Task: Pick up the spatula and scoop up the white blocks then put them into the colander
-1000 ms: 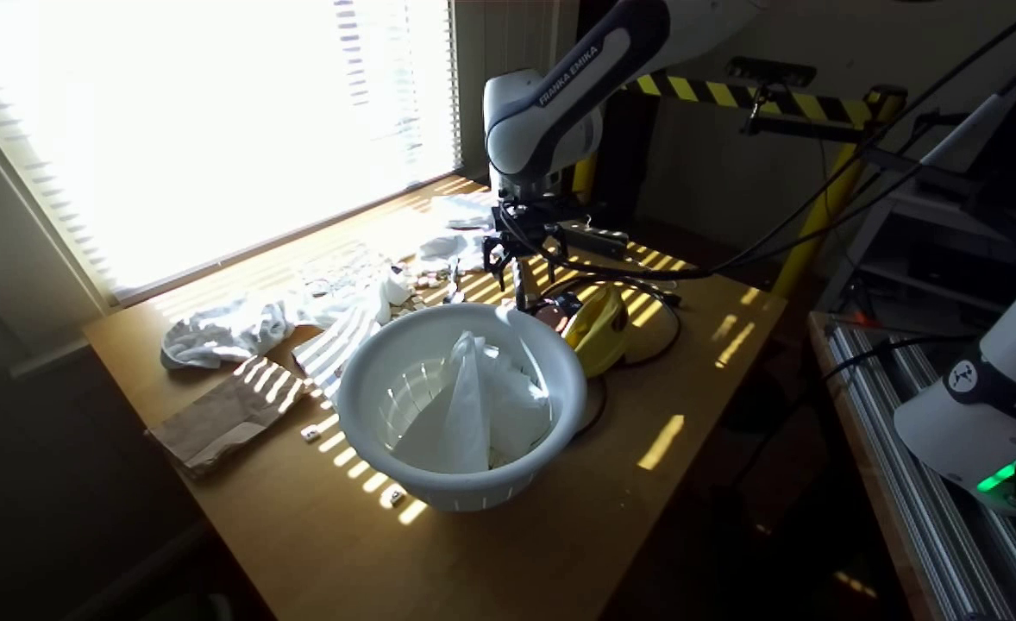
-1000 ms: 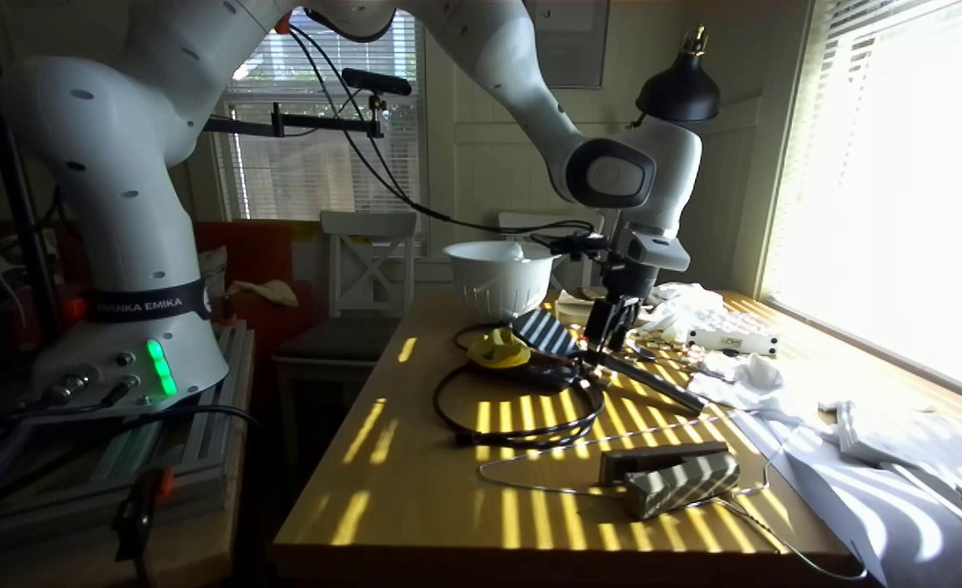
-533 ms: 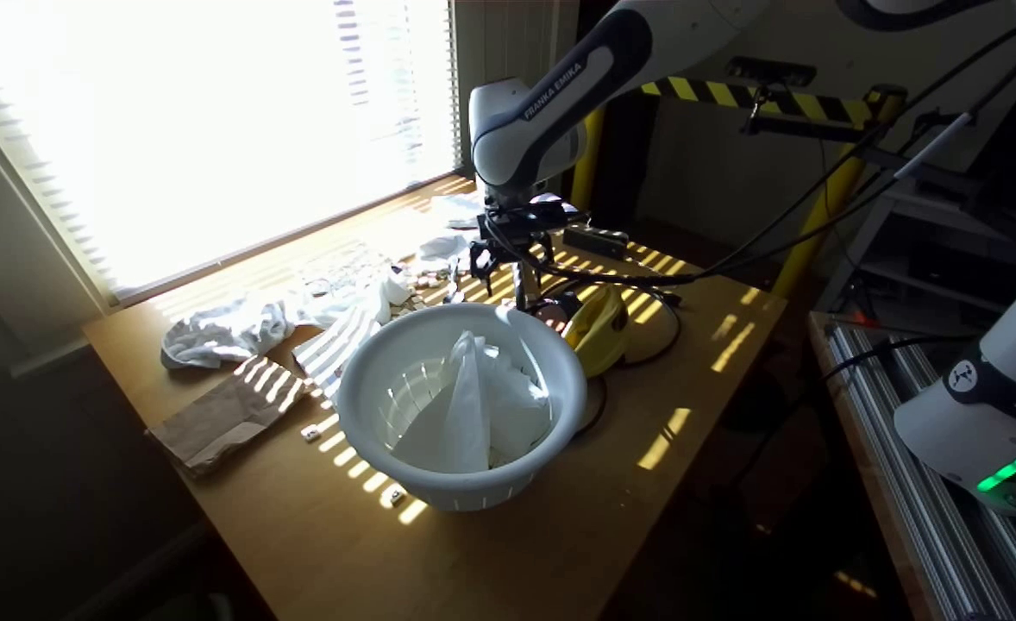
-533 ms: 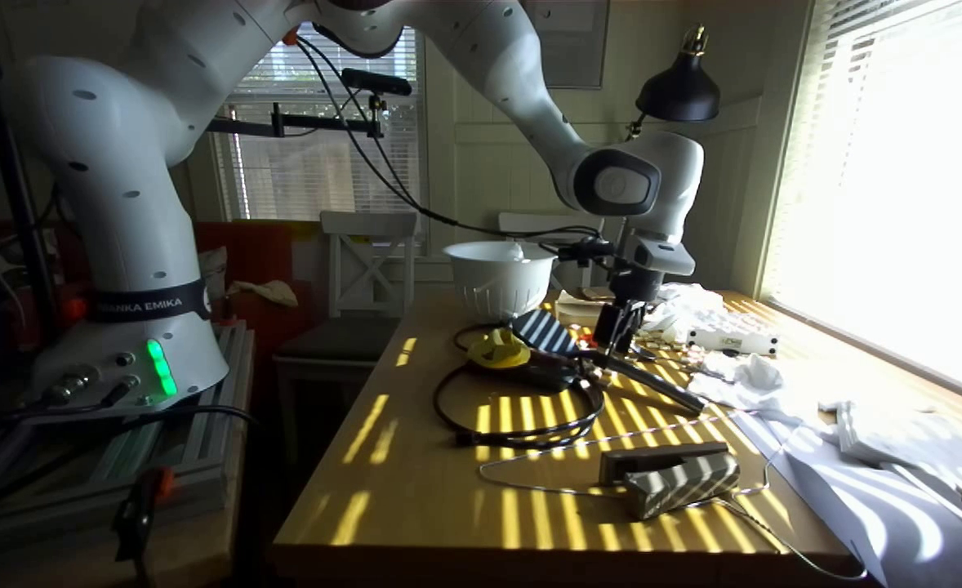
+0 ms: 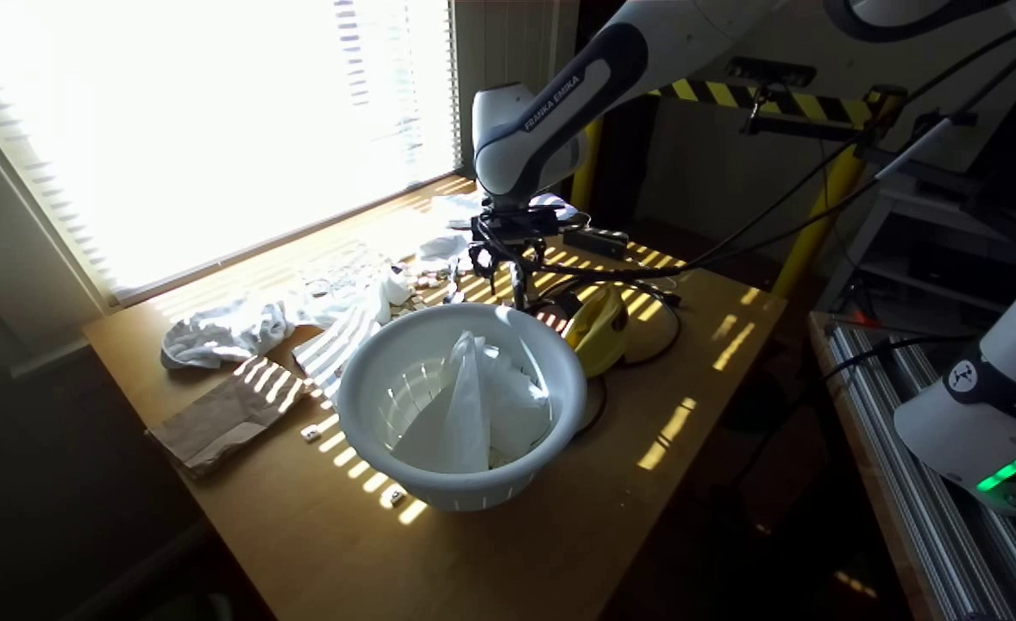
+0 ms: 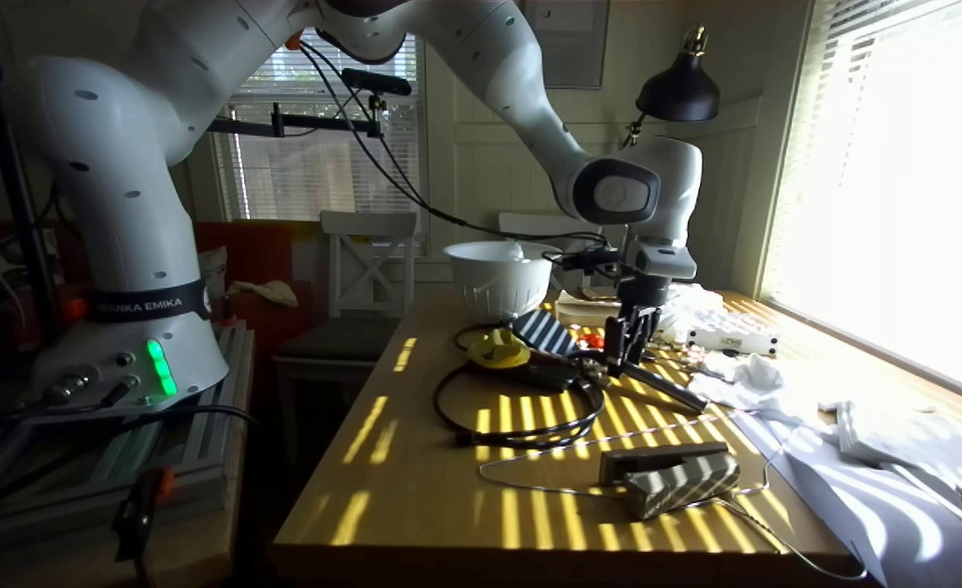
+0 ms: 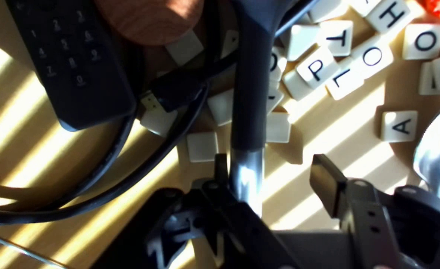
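Spatula point(image 7: 250, 97) lay top to lower centre in the wrist view, between the parted jaws of the gripper point(image 7: 272, 168) — pickup seemed in hand and probably called next for closing, then lifting.

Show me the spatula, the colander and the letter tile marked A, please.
Spatula point(image 7: 250, 93): wrist view, on its dark shaft.
Colander point(image 6: 501, 282): in an exterior view, on its outer wall.
Letter tile marked A point(image 7: 399, 126): wrist view, on its lettered face.

FRANKA EMIKA on arm point(image 5: 551, 103), upper middle, 0–9 on remote point(image 7: 70, 63), upper left, H, T, P, L, A on blocks point(image 7: 318, 67), right
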Action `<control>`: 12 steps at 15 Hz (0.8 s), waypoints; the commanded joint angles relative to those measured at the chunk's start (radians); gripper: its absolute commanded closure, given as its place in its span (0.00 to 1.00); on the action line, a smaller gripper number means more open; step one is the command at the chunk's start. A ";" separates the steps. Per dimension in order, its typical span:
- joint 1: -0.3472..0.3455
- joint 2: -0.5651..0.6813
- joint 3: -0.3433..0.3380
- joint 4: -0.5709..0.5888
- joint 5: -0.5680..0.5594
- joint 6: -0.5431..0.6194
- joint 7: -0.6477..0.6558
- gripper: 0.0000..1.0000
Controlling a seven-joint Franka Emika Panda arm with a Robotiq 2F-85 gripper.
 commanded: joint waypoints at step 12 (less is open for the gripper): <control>0.058 -0.103 -0.175 0.013 -0.133 -0.034 0.140 0.94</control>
